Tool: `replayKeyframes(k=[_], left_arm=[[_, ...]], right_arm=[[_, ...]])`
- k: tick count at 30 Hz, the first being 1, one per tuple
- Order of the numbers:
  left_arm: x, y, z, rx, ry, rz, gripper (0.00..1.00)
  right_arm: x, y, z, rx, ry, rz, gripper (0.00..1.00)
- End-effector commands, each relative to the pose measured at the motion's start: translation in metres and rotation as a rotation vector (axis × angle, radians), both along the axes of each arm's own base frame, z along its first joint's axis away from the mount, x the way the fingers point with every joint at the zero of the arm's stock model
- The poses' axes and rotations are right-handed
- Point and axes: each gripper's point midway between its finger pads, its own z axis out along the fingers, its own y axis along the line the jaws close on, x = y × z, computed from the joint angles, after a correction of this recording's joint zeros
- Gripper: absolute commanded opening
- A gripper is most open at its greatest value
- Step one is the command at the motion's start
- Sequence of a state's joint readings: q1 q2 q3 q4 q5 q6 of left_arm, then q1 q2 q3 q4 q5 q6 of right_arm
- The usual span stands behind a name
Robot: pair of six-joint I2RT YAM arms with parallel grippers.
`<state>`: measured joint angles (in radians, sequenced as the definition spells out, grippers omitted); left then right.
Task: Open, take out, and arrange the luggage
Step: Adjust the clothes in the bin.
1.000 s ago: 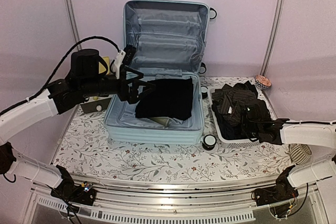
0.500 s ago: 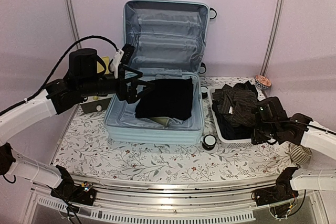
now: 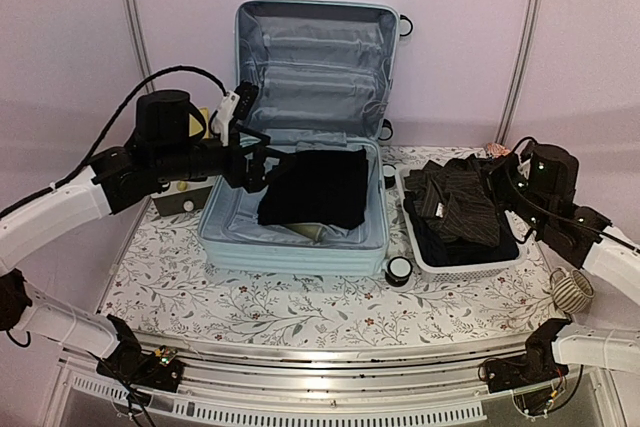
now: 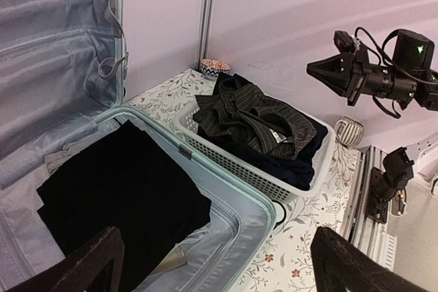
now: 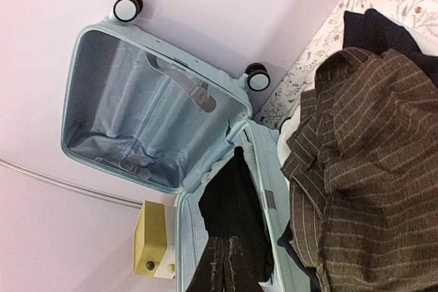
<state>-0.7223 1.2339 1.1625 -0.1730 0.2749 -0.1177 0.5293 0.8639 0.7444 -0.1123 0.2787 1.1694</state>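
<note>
Left hand (image 3: 262, 160), spread wide and empty, hovered over the open suitcase (image 3: 300, 252) on the worktop (image 3: 300, 312), so unpacking seemed underway; next it would need to lower and pinch the black garment (image 3: 318, 187) inside.

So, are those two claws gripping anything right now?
Left claw: open, holding nothing.
Right claw: closed.

Odds and ends on the floral bench (image 3: 300, 302)
A white lattice basket (image 3: 455, 269) on the right holds a brown striped shirt (image 3: 455, 202) over dark clothes; a striped mug (image 3: 568, 292) stands near-right, a yellow-topped box (image 5: 152, 234) at the left.
</note>
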Motion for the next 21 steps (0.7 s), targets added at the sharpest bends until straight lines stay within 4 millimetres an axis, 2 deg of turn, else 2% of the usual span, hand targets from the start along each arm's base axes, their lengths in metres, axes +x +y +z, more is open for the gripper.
replayKeyframes(k=[1, 6, 8, 10, 12, 14, 16, 18, 21], left_arm=[[0.013, 0.007, -0.012, 0.006, 0.049, 0.063, 0.97], [0.033, 0.015, -0.034, 0.006, 0.123, 0.120, 0.98], [0.043, 0.020, -0.047, 0.012, 0.156, 0.153, 0.98], [0.055, 0.029, -0.060, 0.023, 0.195, 0.198, 0.98], [0.066, 0.039, -0.073, 0.043, 0.225, 0.250, 0.98], [0.076, 0.049, -0.088, 0.063, 0.244, 0.302, 0.98], [0.082, 0.053, -0.102, 0.086, 0.260, 0.316, 0.98], [0.087, 0.056, -0.117, 0.129, 0.263, 0.321, 0.98], [0.100, 0.064, -0.140, 0.165, 0.311, 0.378, 0.98]], right_arm=[[0.027, 0.007, -0.006, -0.039, -0.150, 0.121, 0.01], [0.045, 0.001, -0.078, 0.076, -0.144, 0.185, 0.01], [0.050, 0.004, -0.129, 0.104, -0.002, 0.200, 0.01], [0.044, 0.005, -0.172, 0.121, 0.119, 0.204, 0.01], [0.030, -0.004, -0.197, 0.159, 0.183, 0.153, 0.01], [0.021, -0.018, -0.200, 0.164, 0.190, 0.081, 0.01], [0.022, -0.025, -0.184, 0.119, 0.163, 0.057, 0.01], [0.030, -0.028, -0.146, 0.044, 0.095, 0.052, 0.01], [0.037, -0.029, -0.104, -0.110, 0.030, 0.083, 0.03]])
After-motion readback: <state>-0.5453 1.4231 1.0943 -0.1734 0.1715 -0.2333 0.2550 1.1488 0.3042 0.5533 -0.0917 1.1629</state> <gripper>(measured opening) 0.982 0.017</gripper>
